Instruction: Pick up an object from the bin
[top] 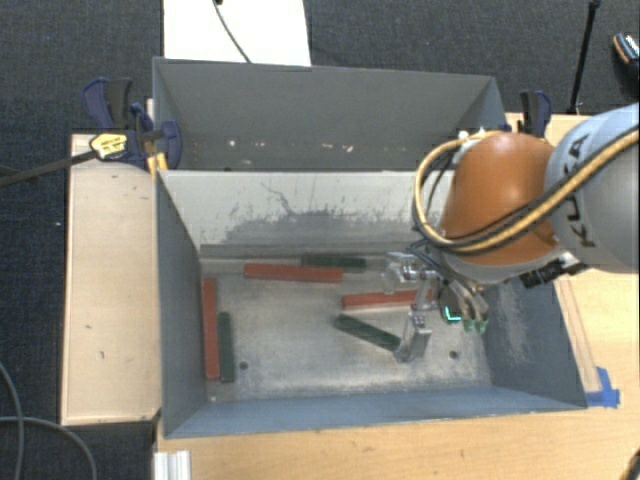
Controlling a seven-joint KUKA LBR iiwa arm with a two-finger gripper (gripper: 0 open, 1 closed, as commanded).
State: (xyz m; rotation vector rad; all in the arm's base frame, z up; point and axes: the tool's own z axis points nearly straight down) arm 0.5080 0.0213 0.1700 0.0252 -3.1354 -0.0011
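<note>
My gripper [412, 346] reaches down to the bin floor at the right of the middle, under the orange wrist cover. Its metal fingertip rests at the right end of a dark green stick [366, 331] that lies slanted on the floor. Just behind it a red stick [378, 299] lies almost level, its right end hidden by the gripper body. I cannot make out whether anything sits between the fingers.
Along the back of the floor lie a long red stick [292, 273] and a short dark green stick [334, 262]. By the left wall a red stick [210, 329] and a dark green stick [226, 347] lie side by side, pointing front to back.
</note>
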